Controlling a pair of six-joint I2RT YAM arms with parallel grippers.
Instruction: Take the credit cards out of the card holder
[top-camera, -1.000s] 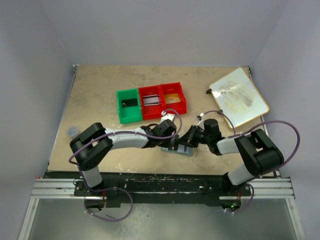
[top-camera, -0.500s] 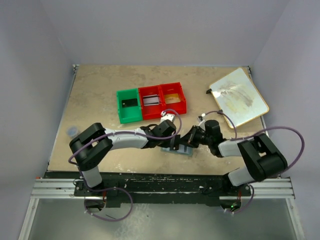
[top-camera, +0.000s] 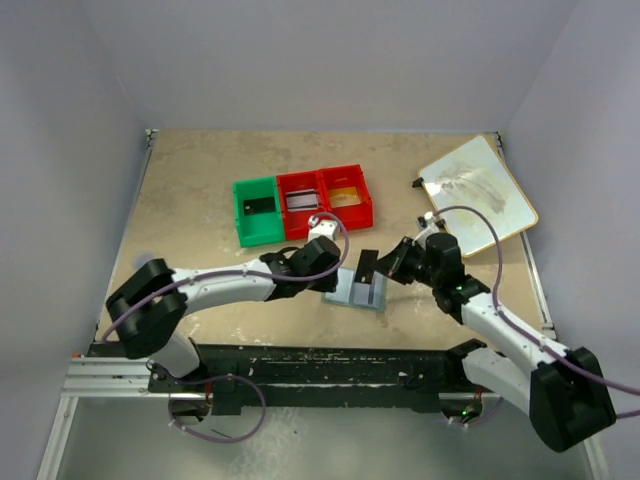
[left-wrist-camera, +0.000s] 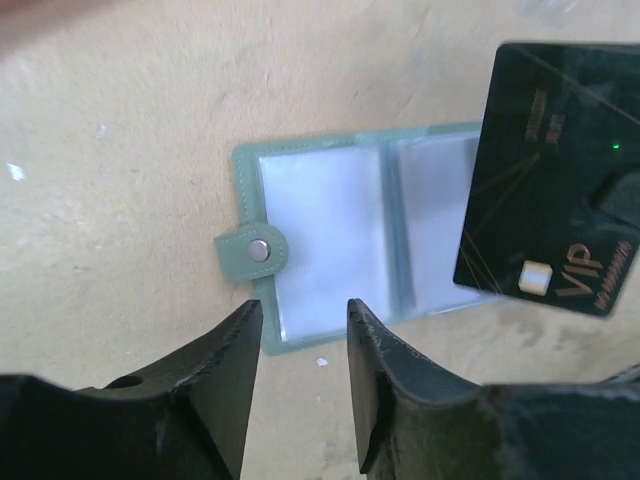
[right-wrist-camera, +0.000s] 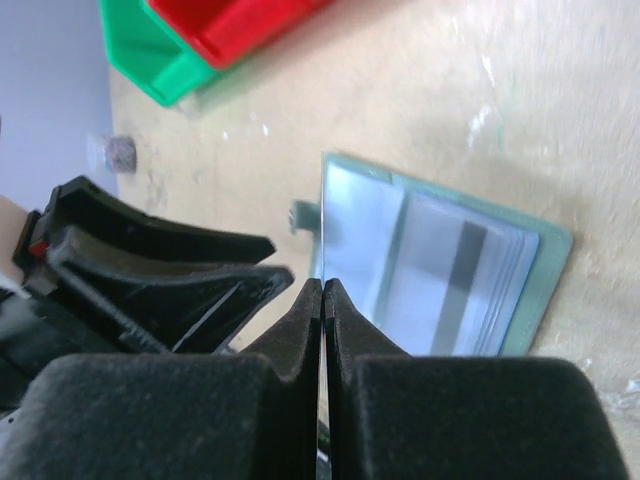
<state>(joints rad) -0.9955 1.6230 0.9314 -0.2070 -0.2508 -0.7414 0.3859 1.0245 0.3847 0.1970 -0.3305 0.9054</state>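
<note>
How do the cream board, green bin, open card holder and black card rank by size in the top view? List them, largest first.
1. cream board
2. green bin
3. card holder
4. black card, held tilted, so it may look smaller than it is

The card (left-wrist-camera: 545, 170) runs off the left wrist view at 3 o'clock and covers part of the right pocket of the wallet (left-wrist-camera: 330, 240); its small print is unreadable. The right claw (right-wrist-camera: 322, 300) shows that card edge-on only, its face unseen. A second card (right-wrist-camera: 465, 280) is blurred behind its pocket. The bins (right-wrist-camera: 165, 70) are cropped at 12 o'clock; seen from above, their contents are too small to tell.
</note>
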